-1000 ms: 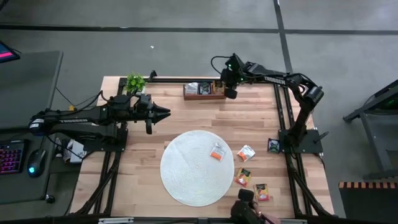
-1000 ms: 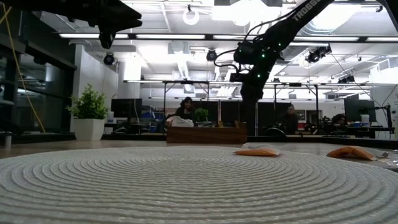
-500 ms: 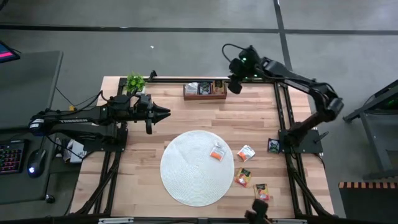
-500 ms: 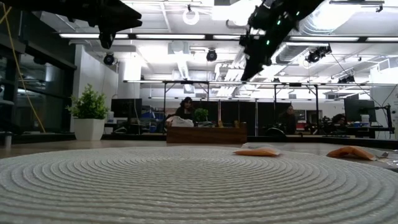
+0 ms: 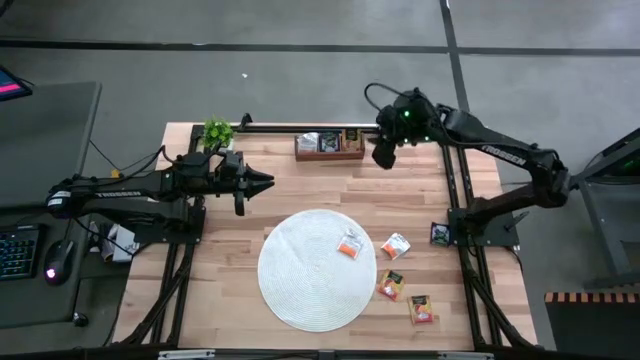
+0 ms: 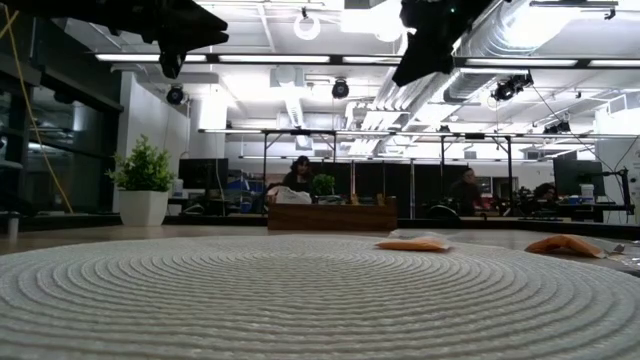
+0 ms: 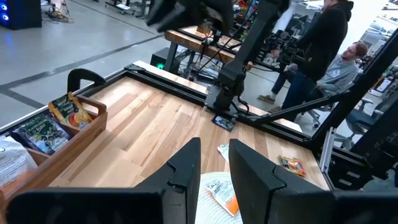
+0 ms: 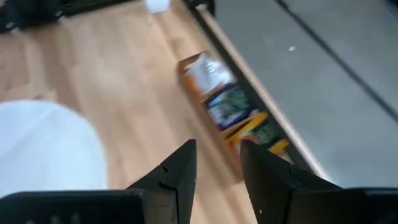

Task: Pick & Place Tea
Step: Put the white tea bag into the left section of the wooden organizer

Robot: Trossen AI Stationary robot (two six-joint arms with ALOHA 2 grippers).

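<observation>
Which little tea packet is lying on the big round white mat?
Only the white-and-orange packet at the mat's right edge lies on it. The three other orange packets lie on bare wood beside it.

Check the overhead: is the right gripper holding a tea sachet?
No, the right gripper has nothing between its parted fingers, above the wooden tray.

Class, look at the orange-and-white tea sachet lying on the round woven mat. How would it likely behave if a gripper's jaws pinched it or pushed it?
The sachet lies flat and thin on the mat, so it probably weighs little and bends easily. Its low profile in the low view suggests it would slide instead of rolling or tipping. The mat's ribbed weave may drag on it a little.
</observation>
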